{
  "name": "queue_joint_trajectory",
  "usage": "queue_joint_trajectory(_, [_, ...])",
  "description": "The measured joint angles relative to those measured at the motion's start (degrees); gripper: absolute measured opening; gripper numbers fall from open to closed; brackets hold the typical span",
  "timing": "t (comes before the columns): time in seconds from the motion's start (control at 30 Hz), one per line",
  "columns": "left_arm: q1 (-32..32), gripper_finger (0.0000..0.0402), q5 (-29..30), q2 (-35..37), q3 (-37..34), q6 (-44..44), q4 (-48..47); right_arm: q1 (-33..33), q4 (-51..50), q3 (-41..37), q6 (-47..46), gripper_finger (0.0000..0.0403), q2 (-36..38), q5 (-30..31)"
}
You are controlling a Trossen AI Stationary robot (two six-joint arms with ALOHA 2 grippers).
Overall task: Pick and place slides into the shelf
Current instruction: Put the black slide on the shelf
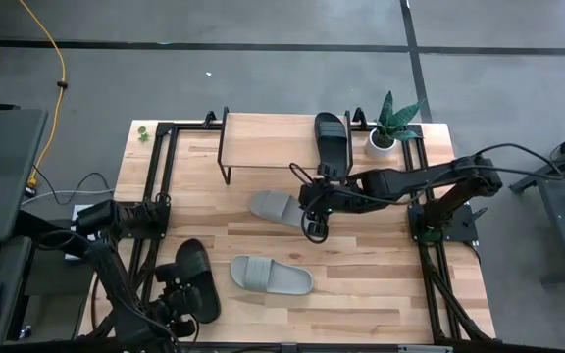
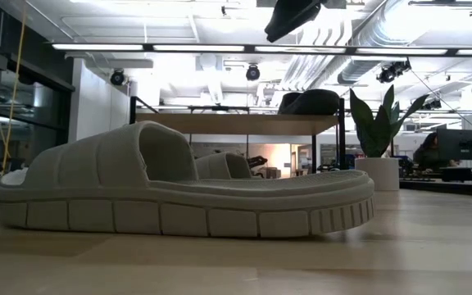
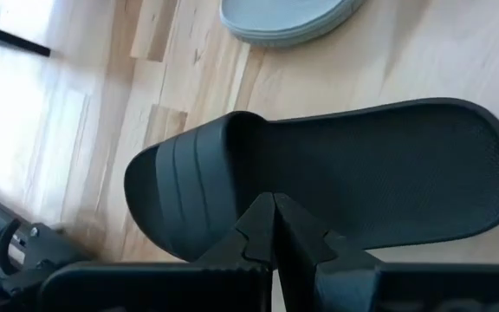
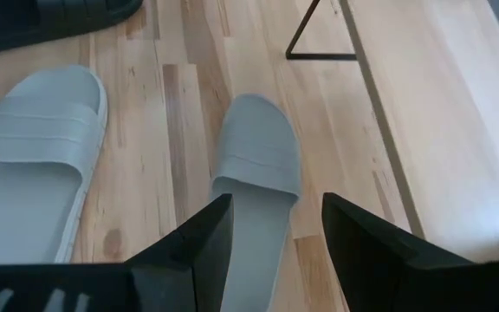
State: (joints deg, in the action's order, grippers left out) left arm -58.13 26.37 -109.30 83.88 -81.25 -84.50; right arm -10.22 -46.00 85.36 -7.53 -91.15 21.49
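One black slide rests sole-down on the shelf, at its right end. A second black slide lies on the table at the near left. My left gripper is shut and points down at this slide's footbed beside the strap. Two grey slides lie on the table, one in the middle and one nearer the front. My right gripper stands open above the middle grey slide, clear of it. My left gripper's shut fingertips stand over the black slide's footbed, just behind the strap, slanting down from the table's near left. I cannot tell whether they touch it. The slide lies flat on the table.
A potted plant stands at the far right beside the shelf. Dark metal frames run along the table's left and right sides. The left part of the shelf board is bare.
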Motion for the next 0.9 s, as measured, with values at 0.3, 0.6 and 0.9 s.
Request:
queue_joint_trajectory(0.3, [0.02,0.0001,0.25,0.0,-0.02,-1.74,1.09,0.08,0.04,0.0,1.41,0.017,-4.94,-0.06])
queue_joint_trajectory(0.6, [0.02,0.0001,2.21,-1.56,-0.04,-1.54,2.02,0.08,1.77,-0.02,2.47,0.017,-7.19,1.45])
queue_joint_trajectory(0.9, [0.01,0.0001,-1.3,-6.56,-0.07,-1.71,-0.03,0.04,2.65,-0.02,1.99,0.017,-7.15,1.6])
